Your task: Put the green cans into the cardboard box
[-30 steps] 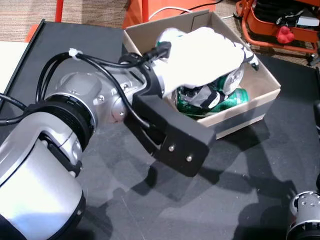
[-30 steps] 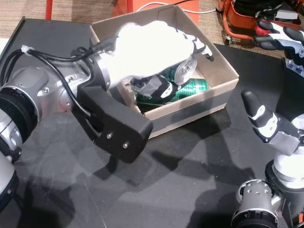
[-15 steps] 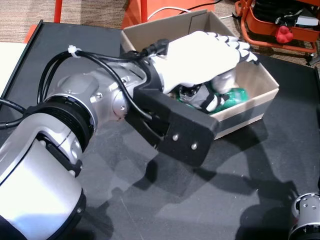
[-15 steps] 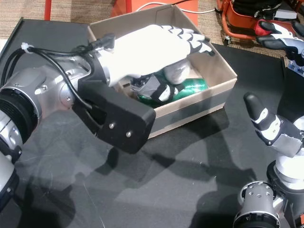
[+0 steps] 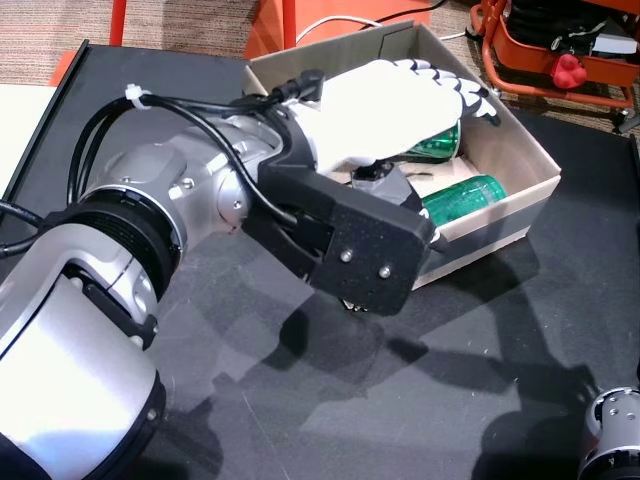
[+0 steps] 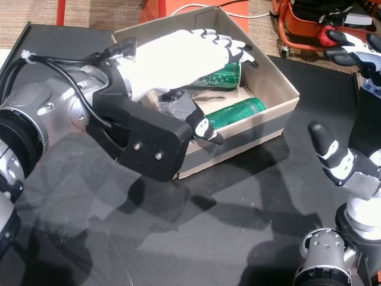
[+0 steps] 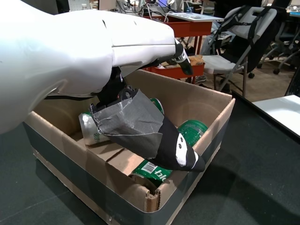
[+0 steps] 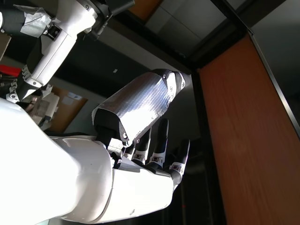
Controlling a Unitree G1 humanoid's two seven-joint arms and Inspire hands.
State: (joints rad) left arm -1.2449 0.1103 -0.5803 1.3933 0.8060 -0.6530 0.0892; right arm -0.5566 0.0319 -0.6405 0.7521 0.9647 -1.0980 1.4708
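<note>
Release step, by the look of it. Left hand (image 6: 178, 56) flat over the cardboard box (image 6: 280, 113), fingers (image 6: 229, 44) spread and straight, thumb (image 6: 205, 128) out past the near wall — holding nothing. Two green cans inside, both lying on their sides. Near can (image 6: 235, 113) just behind the front wall, long axis running along that wall, silver end (image 7: 86, 129) toward the robot's left. Far can (image 6: 220, 74) partly under the fingers, long axis roughly parallel to the first. No cans seen loose on the black table (image 6: 238, 208). Right hand (image 6: 345, 167) off to the side, fingers apart, empty. Next, as a judgement: lift and draw the left hand back clear of the rim without dragging the box; task likely near done.
</note>
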